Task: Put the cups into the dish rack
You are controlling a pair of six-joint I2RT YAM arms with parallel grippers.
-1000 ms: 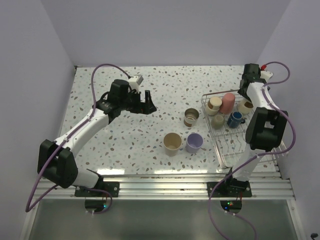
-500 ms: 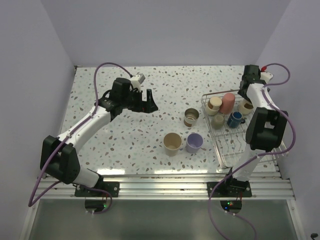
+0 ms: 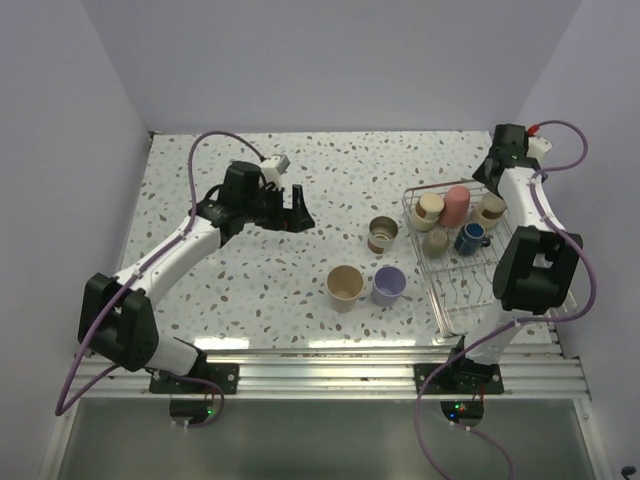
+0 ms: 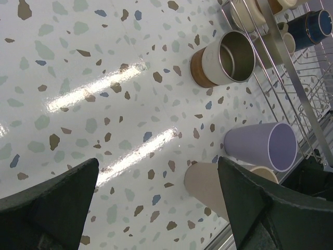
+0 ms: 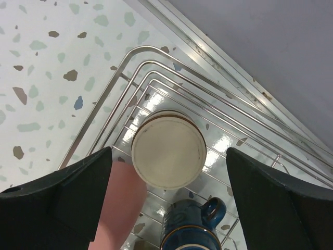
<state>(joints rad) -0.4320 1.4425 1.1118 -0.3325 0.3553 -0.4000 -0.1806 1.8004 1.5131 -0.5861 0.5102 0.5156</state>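
Speckled terrazzo tabletop [image 3: 300, 160] between pale lilac walls, with two robot arms reaching over it. The left gripper [image 4: 158, 161] hangs above the table, fingers spread wide with nothing between them. Beyond its fingertips three cups stand on the table: a steel cup [image 4: 221, 58] farthest ahead, a lavender cup [image 4: 260, 147] nearer and off to the right, and a tan cup [image 4: 208, 185] just beside the lavender one, close to the right finger.

The right gripper [image 5: 167, 151] is also wide open and empty, poised over the far corner of the wire dish rack [image 5: 119, 94]. Straight below it, framed by the two fingers, a cream cup [image 5: 166, 135] sits in the rack with its flat end up. A pink cup [image 5: 122, 208] and a dark blue mug [image 5: 190, 229] stand in the rack on the wrist side of the cream cup. Two beige cups [image 3: 429, 209] sit in the rack farther toward the left arm.
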